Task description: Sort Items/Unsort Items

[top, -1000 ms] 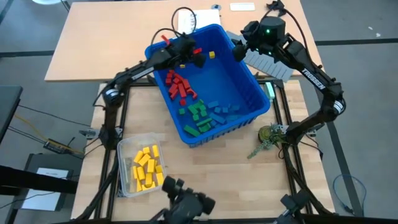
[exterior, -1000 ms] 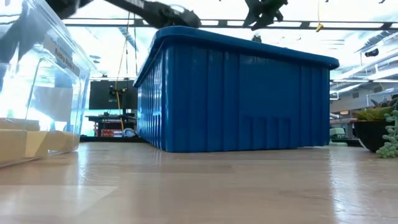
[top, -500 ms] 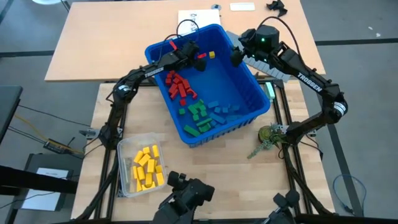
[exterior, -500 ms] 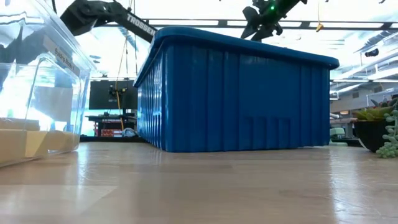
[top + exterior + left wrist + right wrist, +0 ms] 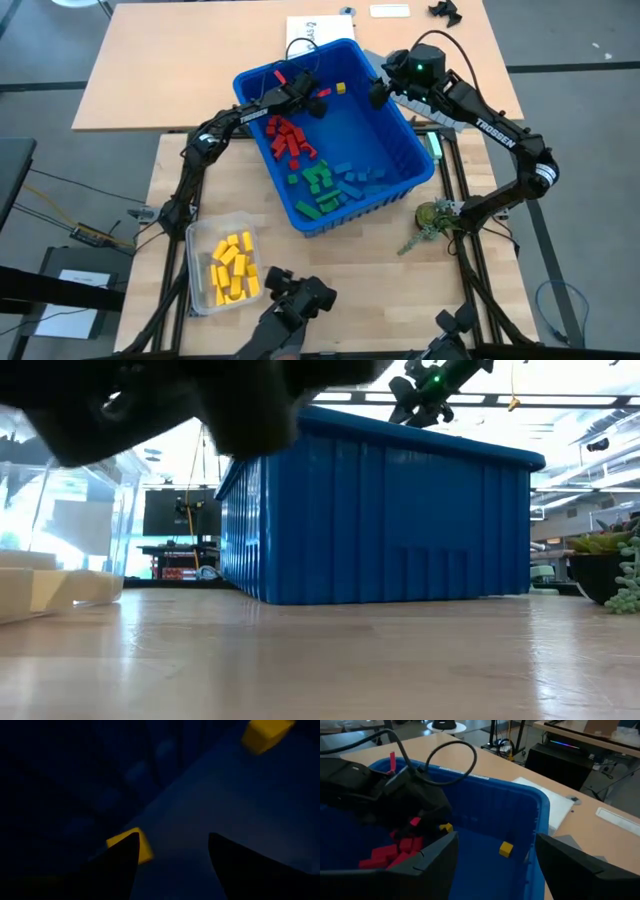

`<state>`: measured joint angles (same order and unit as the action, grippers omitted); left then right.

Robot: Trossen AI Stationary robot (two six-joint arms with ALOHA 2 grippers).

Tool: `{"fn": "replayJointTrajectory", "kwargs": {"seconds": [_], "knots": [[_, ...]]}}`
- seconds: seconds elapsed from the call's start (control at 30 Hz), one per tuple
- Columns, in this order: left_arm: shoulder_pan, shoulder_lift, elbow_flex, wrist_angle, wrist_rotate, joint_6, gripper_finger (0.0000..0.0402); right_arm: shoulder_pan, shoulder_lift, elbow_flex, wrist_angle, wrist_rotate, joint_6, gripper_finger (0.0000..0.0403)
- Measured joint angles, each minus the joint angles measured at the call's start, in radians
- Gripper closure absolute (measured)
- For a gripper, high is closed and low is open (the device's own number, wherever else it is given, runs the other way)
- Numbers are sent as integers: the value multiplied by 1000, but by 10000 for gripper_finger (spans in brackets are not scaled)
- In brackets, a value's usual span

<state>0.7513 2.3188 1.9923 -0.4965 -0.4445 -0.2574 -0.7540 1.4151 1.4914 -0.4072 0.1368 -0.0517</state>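
While the blue bin (image 5: pixel 395 130) is sitting askew near the middle of the tabletop (image 5: pixel 350 270), it is holding most of the items: red blocks (image 5: pixel 287 138) are lying heaped toward its left wall, green blocks (image 5: pixel 318 185) and blue blocks (image 5: pixel 358 177) are spreading along its near wall, and a single yellow block (image 5: pixel 341 88) is resting by its far corner. A clear tub (image 5: pixel 197 240) at the tabletop's near left corner is carrying the yellow blocks (image 5: pixel 234 270). The left gripper (image 5: pixel 318 102) is hanging inside the bin's far end with its jaws spread and nothing between them, one more yellow piece (image 5: pixel 142 845) lying just beside a fingertip. The right gripper (image 5: pixel 378 92) is hovering over the bin's far right rim, its jaws likewise standing apart and empty. The middle of the bin's floor is lying bare. A grey slotted sheet (image 5: pixel 440 108) is leaning behind the bin's right wall, and a small potted plant (image 5: pixel 432 218) is standing by the tabletop's right edge.
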Motion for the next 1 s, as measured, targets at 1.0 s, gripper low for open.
{"fn": "replayJointTrajectory", "kwargs": {"seconds": [1.0], "knots": [[-78, 84, 143, -143, 154, 199, 154, 2, 1, 0, -24, 0, -2, 142]]}}
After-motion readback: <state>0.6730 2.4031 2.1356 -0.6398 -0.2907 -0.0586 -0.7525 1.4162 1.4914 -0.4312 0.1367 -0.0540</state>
